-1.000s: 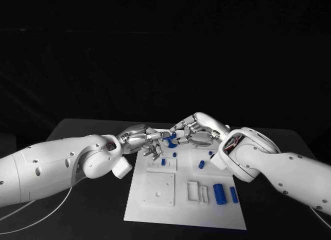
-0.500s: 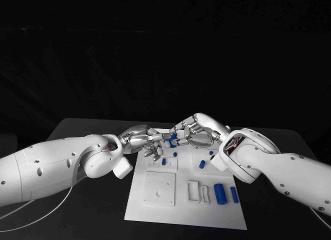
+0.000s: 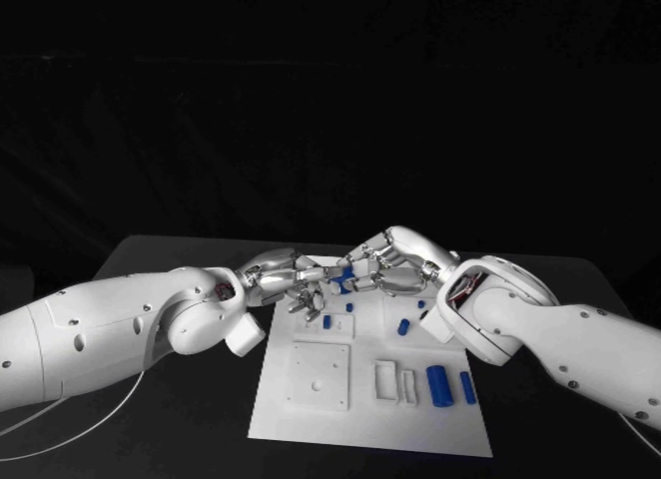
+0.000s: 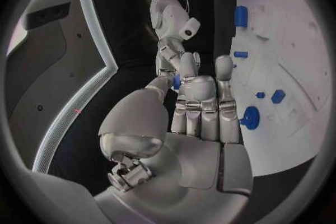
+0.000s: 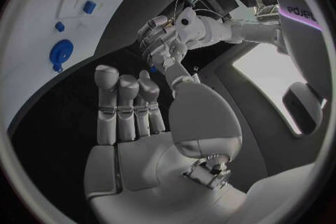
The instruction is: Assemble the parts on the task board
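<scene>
Both hands meet over the far end of the task board (image 3: 371, 419), fingertips nearly touching. Left hand (image 3: 285, 279) and right hand (image 3: 385, 263) crowd the same spot, so the head view hides most of what sits between them.

A small blue part (image 3: 342, 283) shows between the two sets of fingers. In the left wrist view a sliver of blue (image 4: 177, 82) sits at the left hand's fingertips, right against the right hand's fingers; the right wrist view shows a similar speck there, too small to read. Cannot tell which hand actually has hold of it, or whether both do.

Left hand: fingers bent side by side, thumb curled across. Right hand: same posture, fingers bent, thumb folded in.

Rest of the parts lie on the board, nearer the robot than the hands: two short blue pegs (image 3: 327, 322) under the left hand, one tilted peg (image 3: 402, 326) by the right wrist, two larger blue cylinders (image 3: 437, 385) at the near right. A blue round disc (image 4: 250, 117) lies just beside the left fingers. Board rests on the black counter (image 3: 173, 254).
</scene>
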Motion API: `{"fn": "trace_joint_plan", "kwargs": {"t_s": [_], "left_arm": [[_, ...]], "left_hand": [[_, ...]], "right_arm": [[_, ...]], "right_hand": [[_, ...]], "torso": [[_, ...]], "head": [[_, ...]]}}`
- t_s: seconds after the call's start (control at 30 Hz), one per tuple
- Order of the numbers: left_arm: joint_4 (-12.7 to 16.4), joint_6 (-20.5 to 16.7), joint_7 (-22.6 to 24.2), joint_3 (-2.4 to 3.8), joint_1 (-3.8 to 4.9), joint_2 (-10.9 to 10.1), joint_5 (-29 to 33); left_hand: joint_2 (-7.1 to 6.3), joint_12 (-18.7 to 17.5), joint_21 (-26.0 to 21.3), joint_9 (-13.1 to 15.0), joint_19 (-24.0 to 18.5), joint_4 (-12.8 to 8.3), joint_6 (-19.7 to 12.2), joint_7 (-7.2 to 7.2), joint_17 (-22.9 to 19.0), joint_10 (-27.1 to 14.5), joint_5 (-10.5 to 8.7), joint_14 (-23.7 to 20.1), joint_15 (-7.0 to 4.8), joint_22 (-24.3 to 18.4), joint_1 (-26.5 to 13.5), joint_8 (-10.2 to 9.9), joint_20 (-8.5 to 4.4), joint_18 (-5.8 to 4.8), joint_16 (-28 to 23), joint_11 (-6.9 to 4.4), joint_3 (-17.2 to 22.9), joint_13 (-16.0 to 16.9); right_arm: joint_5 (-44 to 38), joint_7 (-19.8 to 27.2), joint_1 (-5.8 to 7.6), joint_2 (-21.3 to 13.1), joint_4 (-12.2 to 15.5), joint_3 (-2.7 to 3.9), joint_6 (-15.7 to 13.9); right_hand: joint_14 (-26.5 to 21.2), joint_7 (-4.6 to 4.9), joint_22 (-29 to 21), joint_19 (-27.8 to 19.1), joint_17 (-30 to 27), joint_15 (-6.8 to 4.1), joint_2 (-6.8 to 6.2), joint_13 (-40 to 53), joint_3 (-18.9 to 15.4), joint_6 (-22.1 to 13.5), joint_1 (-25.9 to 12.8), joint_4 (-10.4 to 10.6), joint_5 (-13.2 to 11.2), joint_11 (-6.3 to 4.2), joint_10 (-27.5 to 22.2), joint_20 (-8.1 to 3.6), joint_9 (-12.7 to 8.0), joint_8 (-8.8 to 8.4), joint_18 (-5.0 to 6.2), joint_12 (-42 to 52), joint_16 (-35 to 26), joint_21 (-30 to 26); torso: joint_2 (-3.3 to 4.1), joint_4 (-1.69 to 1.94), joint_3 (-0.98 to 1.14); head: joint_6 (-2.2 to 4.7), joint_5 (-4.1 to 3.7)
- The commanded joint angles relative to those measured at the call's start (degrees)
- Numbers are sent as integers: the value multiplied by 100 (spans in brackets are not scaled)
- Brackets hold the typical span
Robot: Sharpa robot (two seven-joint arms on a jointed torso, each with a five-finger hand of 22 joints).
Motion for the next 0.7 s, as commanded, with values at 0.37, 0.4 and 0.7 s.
{"fn": "trace_joint_plan", "kwargs": {"t_s": [0.37, 0.4, 0.7], "left_arm": [[4, 93, -44, 2, -3, 21, -88], [3, 91, -45, 2, -3, 21, -91], [-18, 69, -56, 2, -3, 14, -102]], "left_hand": [[19, 29, 34, 9, -19, -715, -21, -14, -16, 176, 9, -47, -9, 115, 33, 13, 2, -44, 49, -22, 704, 11], [19, 29, 34, 9, -19, -715, -21, -14, -16, 176, 9, -47, -9, 115, 33, 13, 2, -44, 49, -22, 704, 11], [18, 41, 46, 12, -16, -723, -17, -15, -31, 175, 12, -48, -9, 116, 40, 13, 1, -42, 73, -27, 702, 20]], "right_arm": [[51, 94, -2, 6, 28, 4, 156], [53, 96, -2, 7, 31, 4, 158], [59, 106, -2, 2, 30, 4, 176]], "right_hand": [[48, -4, 127, 77, 31, -3, -34, 46, -11, 72, -100, 36, -78, 1, 58, 3, 1, -23, -6, 66, 47, -38], [48, -4, 127, 77, 31, -3, -34, 46, -11, 72, -100, 36, -78, 1, 58, 3, 1, -23, -6, 66, 47, -38], [45, 1, 226, 107, 38, 0, -39, 53, -136, 43, -75, 55, -24, 4, 54, 6, 1, -23, -8, 50, 39, -121]], "torso": [[1, 5, 0], [1, 5, 1], [-1, -1, 1]], "head": [[-16, 1], [-19, 1], [-17, 3]]}}
